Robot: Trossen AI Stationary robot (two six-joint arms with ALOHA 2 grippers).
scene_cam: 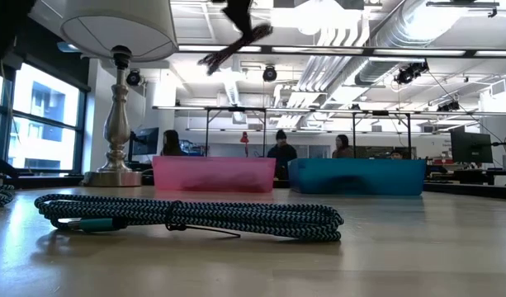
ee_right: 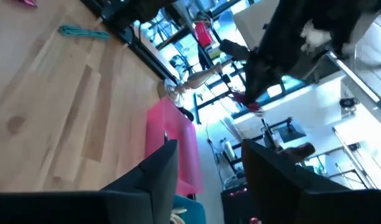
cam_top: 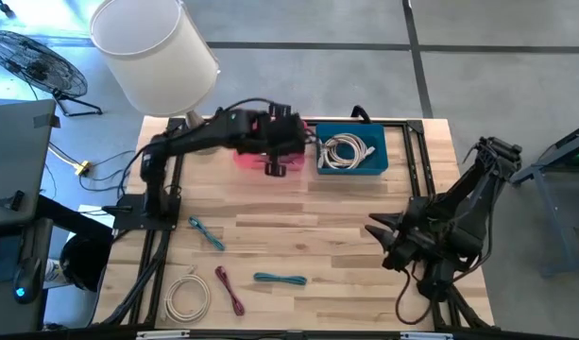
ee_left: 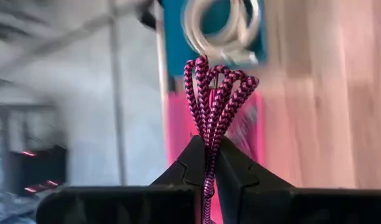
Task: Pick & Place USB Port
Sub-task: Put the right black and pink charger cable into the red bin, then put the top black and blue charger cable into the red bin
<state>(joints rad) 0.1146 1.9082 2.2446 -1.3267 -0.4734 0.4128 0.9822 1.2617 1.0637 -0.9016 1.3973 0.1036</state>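
My left gripper [cam_top: 276,168] hovers over the pink bin [cam_top: 244,158] at the table's far side, shut on a bundled magenta braided cable [ee_left: 216,93]. Beside the pink bin stands a blue bin [cam_top: 351,151] with a coiled white cable [cam_top: 344,151] lying in it. My right gripper [cam_top: 376,227] waits open at the right side of the table with nothing between its fingers [ee_right: 159,171]. Two teal cables [cam_top: 206,233] [cam_top: 280,279], a magenta cable [cam_top: 229,290] and a white coil [cam_top: 187,295] lie flat on the near half of the table. My left gripper pinches the magenta cable bundle between its two fingers [ee_left: 240,177], several strands together just below the looped end [ee_left: 210,140]. The fingers slant down toward the pink bin. The loops fan out beyond the fingertips, lifted clear above the bin.
A table lamp with a white shade [cam_top: 155,52] stands at the far left corner. A dark metal frame [cam_top: 417,151] runs along the table's sides. In the low view a teal cable [scene_cam: 195,216] lies close in front, and people sit in the room behind.
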